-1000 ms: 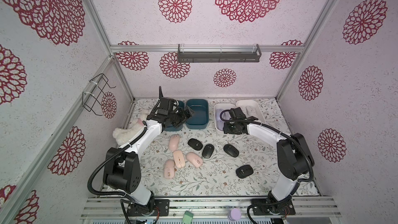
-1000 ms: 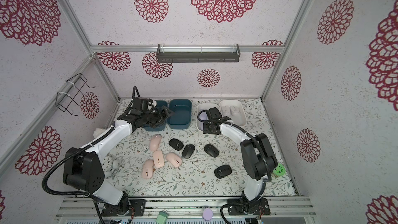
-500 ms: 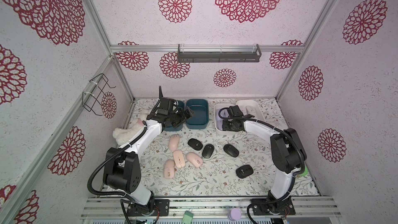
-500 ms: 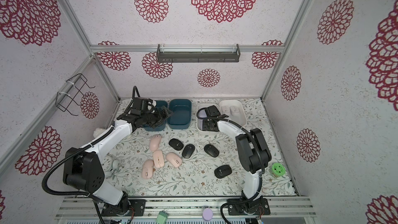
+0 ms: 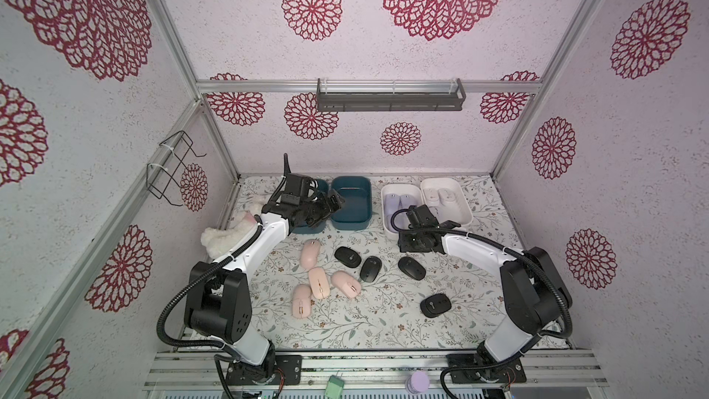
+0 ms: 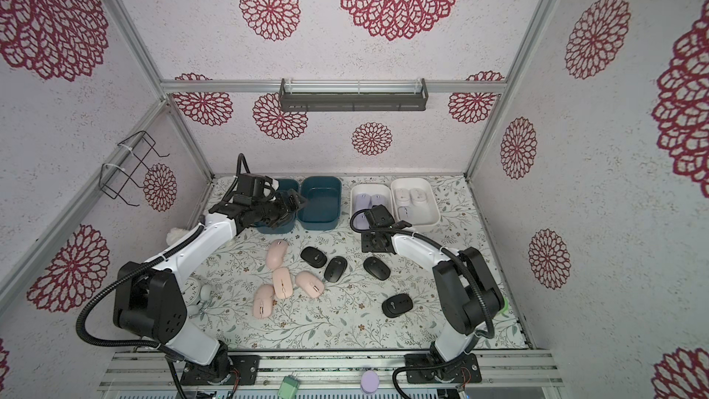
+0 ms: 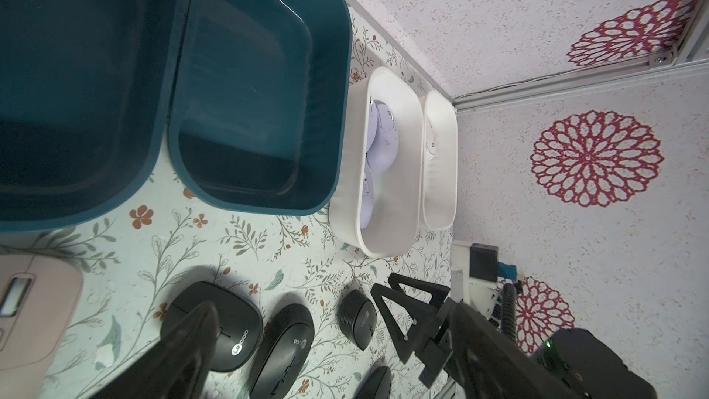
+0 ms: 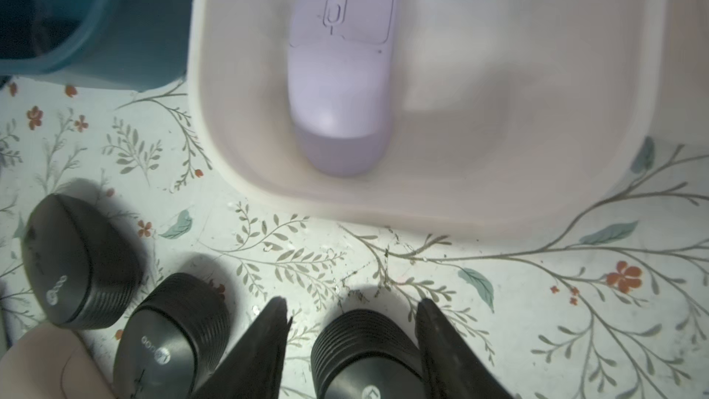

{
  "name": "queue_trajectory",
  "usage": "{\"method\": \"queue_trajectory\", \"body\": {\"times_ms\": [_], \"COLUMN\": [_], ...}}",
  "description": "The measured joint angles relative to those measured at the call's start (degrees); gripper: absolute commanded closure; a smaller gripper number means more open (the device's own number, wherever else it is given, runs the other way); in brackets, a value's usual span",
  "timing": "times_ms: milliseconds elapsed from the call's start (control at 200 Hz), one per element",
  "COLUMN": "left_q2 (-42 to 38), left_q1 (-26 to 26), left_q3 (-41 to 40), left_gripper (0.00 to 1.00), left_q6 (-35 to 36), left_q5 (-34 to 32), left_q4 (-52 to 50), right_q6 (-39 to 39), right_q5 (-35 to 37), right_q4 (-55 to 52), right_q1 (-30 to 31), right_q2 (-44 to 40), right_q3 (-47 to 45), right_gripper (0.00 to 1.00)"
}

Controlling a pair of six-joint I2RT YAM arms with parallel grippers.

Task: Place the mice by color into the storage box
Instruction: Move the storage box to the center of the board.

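Black mouse (image 8: 364, 355) sits under right gripper (image 8: 352, 303) | its jaws half-open, empty | left gripper (image 7: 299, 297) wide, empty | risk: off-centre pinch squirts glossy shell against white bin (image 8: 345, 209)

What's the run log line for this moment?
left gripper open, at teal bins | right gripper open, by lavender-mice bin | pink mice, black mice on table

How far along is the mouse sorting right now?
Done: lavender mice and white mice sit in separate white boxes. In hand: nothing; left end effector and right end effector are open and empty. Left: four pink mice and four black mice on the table; both teal boxes look empty.
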Motion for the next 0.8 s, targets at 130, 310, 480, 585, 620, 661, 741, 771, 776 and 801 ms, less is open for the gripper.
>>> {"method": "queue_trajectory", "body": {"times_ms": [130,310,480,585,620,661,741,771,776,801], "left_q2": [0.07,0.11,0.2,0.26,0.42,0.68,1.31,1.55,1.6,1.88], "left_q1": [0.0,0.0,0.0,0.0,0.0,0.0,0.0,0.04,0.07,0.15], "left_q3": [0.0,0.0,0.11,0.13,0.24,0.48,0.76,0.9,0.92,1.09], "left_gripper": [0.03,0.03,0.03,0.03,0.03,0.03,0.03,0.03,0.03,0.03], "left_q6": [0.07,0.26,0.33,0.48,0.5,0.57,0.98,1.2,1.27,1.46], "left_q5": [-0.26,-0.39,-0.42,-0.63,-0.66,-0.72,-1.03,-1.22,-1.22,-1.44], "left_q4": [-0.24,-0.5,-0.63,-0.68,-0.72,-0.76,-0.96,-1.22,-1.25,-1.6], "right_q6": [-0.02,-0.46,-1.33,-2.49,-2.69,-3.04,-3.48,-3.52,-3.5,-3.5], "right_q5": [0.28,1.18,1.92,1.79,1.79,1.86,2.45,2.93,3.02,3.45], "right_q4": [1.07,1.27,1.01,0.85,0.9,1.01,0.61,0.42,0.37,0.37], "right_q1": [-1.16,-3.08,-4.37,-4.76,-4.83,-4.9,-5.03,-5.2,-5.25,-5.49], "right_q2": [4.68,9.75,10.95,10.69,10.14,8.87,4.55,2.54,2.32,0.76], "right_q3": [3.82,9.77,11.87,11.87,11.43,10.36,7.37,6.29,6.19,5.38], "right_gripper": [0.43,0.43,0.43,0.43,0.43,0.43,0.42,0.42,0.42,0.42]}}
